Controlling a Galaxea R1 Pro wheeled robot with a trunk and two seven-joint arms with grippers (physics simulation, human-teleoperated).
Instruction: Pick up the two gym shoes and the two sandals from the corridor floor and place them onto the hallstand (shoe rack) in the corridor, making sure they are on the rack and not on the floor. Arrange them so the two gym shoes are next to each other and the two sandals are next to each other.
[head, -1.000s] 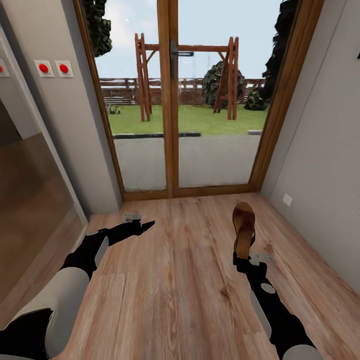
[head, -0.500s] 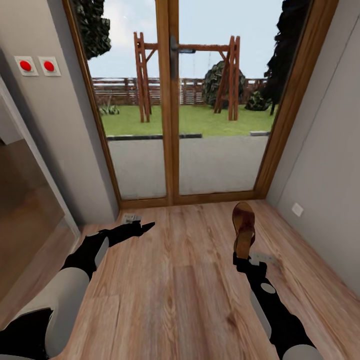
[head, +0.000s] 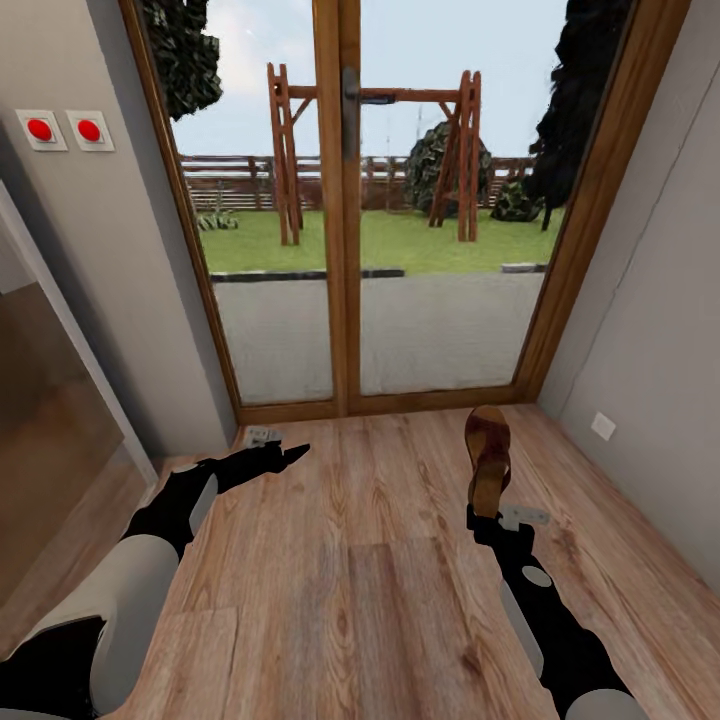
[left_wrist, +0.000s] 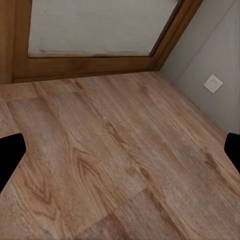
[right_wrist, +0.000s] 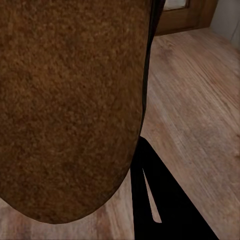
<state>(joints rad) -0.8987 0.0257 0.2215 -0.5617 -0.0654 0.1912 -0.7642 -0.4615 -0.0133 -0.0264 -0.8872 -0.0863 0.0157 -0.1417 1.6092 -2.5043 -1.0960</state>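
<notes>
On the left wall we see two red buttons (head: 64, 130); compared with the picture one second ago they sit further left and the glass door (head: 340, 200) stands larger and more central. So the whole view has turned and come a little nearer; the things themselves did not move. Our left hand (head: 290, 453) hangs over the floor (head: 380, 560) with nothing in it; in the left wrist view its fingertips (left_wrist: 10, 155) are wide apart. Further right, our right hand (head: 487, 515) grips one sandal (head: 488, 455) by the heel, upright, exactly as before. We judge we are carrying it while looking for the shoe rack.
</notes>
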